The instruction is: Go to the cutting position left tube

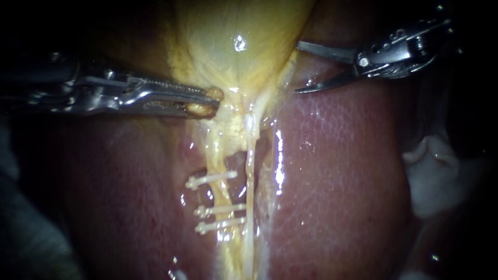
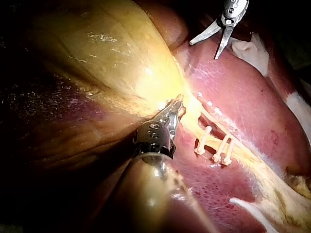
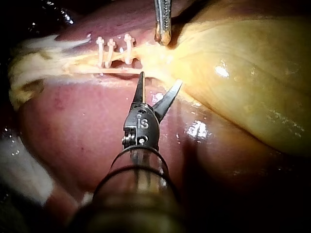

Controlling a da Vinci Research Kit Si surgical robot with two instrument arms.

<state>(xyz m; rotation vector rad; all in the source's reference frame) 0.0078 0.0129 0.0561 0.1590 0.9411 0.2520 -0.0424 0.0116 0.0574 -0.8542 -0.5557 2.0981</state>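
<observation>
Dark red liver (image 1: 337,171) filled the bench scene, with the yellow gallbladder (image 1: 233,31) lying across it and tapering towards two pale strands. The left instrument (image 1: 210,101) had its jaws clamped on the gallbladder's narrow end, pinching yellow tissue between them from both sides. The right instrument (image 1: 298,68) hung with its two curved blades spread and nothing between them, over bare liver just beside the gallbladder's edge.

The left tube (image 1: 222,193) lay ahead of those open blades and well apart from them, running away from the left instrument's grip. Three white clips (image 1: 218,209) crossed it, one alone nearer the gallbladder and two close together farther off, leaving a bare stretch of tube between. A thinner strand (image 1: 251,176) ran alongside on the right instrument's side; whether the clips' ends reached it could not be told from these views.

By the look of it, the approach was only partly made: traction and clips were in place and the blades were open and pointed the right way. The tips had yet to cross the thinner strand and straddle the bare stretch between the clips.
</observation>
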